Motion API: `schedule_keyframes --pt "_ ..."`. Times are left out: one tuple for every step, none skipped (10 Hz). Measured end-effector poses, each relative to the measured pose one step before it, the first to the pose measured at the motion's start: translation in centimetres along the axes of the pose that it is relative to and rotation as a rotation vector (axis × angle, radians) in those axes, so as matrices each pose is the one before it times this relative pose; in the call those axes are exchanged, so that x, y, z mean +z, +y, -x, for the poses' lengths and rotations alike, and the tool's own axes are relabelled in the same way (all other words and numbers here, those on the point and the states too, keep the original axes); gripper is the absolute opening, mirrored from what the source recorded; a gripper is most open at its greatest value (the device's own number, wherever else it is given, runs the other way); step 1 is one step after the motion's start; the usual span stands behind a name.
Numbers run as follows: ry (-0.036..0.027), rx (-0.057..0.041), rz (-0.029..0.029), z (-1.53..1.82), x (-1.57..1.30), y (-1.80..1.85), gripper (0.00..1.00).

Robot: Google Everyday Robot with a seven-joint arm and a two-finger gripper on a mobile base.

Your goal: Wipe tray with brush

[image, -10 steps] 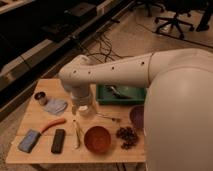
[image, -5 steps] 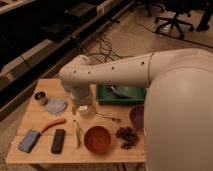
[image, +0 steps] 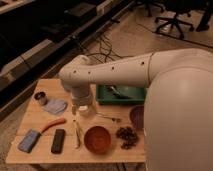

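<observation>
The green tray (image: 106, 100) sits at the back right of the wooden table, its right end hidden behind my big white arm. Inside it lies the small dark brush (image: 118, 91), slanted across the tray floor. My gripper (image: 84, 110) hangs from the wrist just left of the tray's front left corner, high over the table. It points down, open, and holds nothing that I can see. It is apart from the brush and outside the tray.
A brown bowl (image: 97, 139) and a dark berry cluster (image: 126, 136) lie in front. A purple bowl (image: 136, 116) peeks from under my arm. To the left are an orange curved tool (image: 52, 123), a black bar (image: 58, 140), a blue sponge (image: 29, 140), a grey cloth (image: 54, 105) and a small can (image: 40, 97).
</observation>
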Motion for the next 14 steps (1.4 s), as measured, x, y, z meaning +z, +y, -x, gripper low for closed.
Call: schedule_keyframes --pt "0.00005 -0.00008 -0.00005 -0.002 0.003 0.002 0.65" --pt "-0.00002 0.00002 0.00008 -0.001 -0.003 0.001 0.65" --pt "-0.00004 0.00005 -0.00002 0.003 -0.001 -0.002 0.65" --pt "0.0 -0.00009 -0.00004 -0.002 0.001 0.002 0.65" --pt "0.0 0.00007 0.00002 0.001 -0.001 -0.002 0.65" --pt "-0.00018 -0.00007 -0.00005 0.002 -0.004 -0.001 0.65" --pt "-0.00302 0.00091 -0.00207 0.015 -0.1 -0.038 0.65" --pt "-0.01232 0.00379 -0.01246 0.104 -0.124 -0.243 0.65" --pt "-0.02395 0.00263 -0.00677 0.264 -0.752 -0.259 0.65" --pt "-0.01935 0.01135 -0.00814 0.671 -0.62 -0.853 0.65" --pt "-0.02576 0.01072 -0.00393 1.058 -0.996 -1.533 0.65" --pt "-0.02504 0.01208 0.00177 1.021 -1.091 -1.952 0.65" --pt "-0.03265 0.01323 0.01744 1.084 -1.349 -2.427 0.65" --pt "-0.02143 0.01407 0.02149 0.458 -0.912 -1.842 0.65"
